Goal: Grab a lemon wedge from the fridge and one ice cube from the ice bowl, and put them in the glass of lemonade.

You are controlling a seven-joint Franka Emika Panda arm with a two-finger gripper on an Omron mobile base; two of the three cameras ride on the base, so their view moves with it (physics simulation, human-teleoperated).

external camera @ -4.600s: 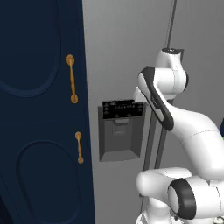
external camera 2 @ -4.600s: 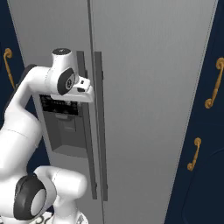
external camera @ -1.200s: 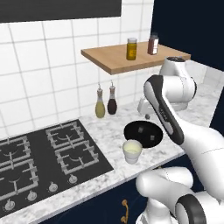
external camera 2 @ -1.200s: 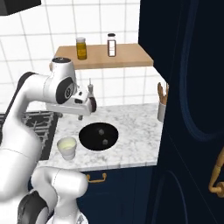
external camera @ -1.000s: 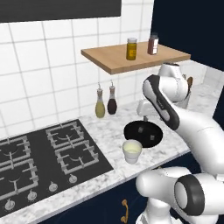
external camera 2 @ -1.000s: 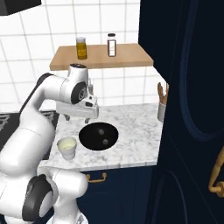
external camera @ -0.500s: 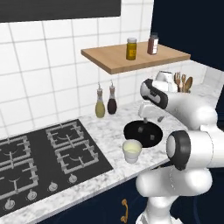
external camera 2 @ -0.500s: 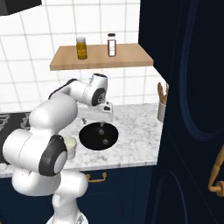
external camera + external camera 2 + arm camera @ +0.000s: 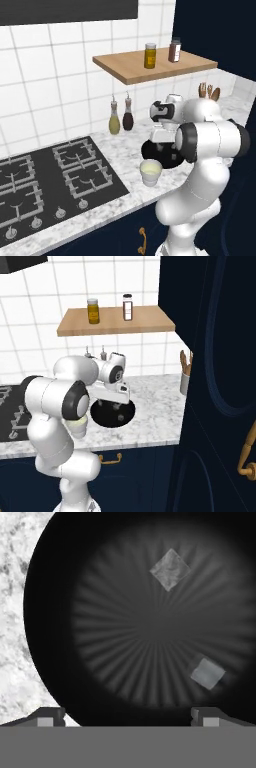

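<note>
Worktop (image 9: 160,421): white marble, carries all below.
Ice bowl (image 9: 65,602): black, ribbed inside, directly under pincer.
Glass of lemonade (image 9: 151,172): just beside bowl, on hob side.
Ice cubes: two, well apart; one (image 9: 170,569) far from tips, other (image 9: 207,673) near one tip.
Pincer (image 9: 127,716): spread wide, holds nothing, above bowl.
Obstacle: none seen between tips and cubes.

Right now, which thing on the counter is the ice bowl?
Start at the wooden wall shelf; on the marble counter below it sits the ice bowl, under the open pincer. It is black, wide and shallow, unlike the small pale glass of lemonade beside it.
</note>
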